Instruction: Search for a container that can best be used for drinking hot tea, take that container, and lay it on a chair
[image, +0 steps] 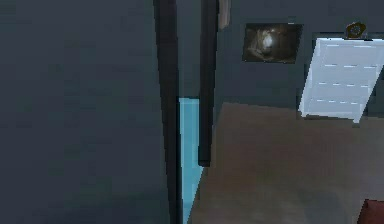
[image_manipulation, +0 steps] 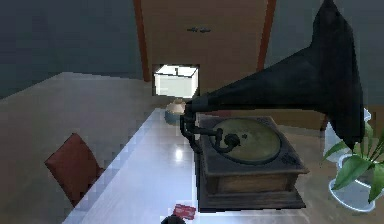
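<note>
On the counter (image_manipulation: 160, 172), lower centre: gramophone (image_manipulation: 250, 160), lamp (image_manipulation: 176, 78) behind it. A chair (image_manipulation: 75, 165), lower left, drawn up for sitting. Where the tea cup stands, and the pincer's state: cannot tell.

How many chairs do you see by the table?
1: a chair at the table's left edge in the arm side view; others may hide beyond the gramophone.

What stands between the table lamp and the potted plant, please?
In the arm side view, the gramophone stands between the table lamp and the potted plant, its dark horn spanning the gap.
</note>
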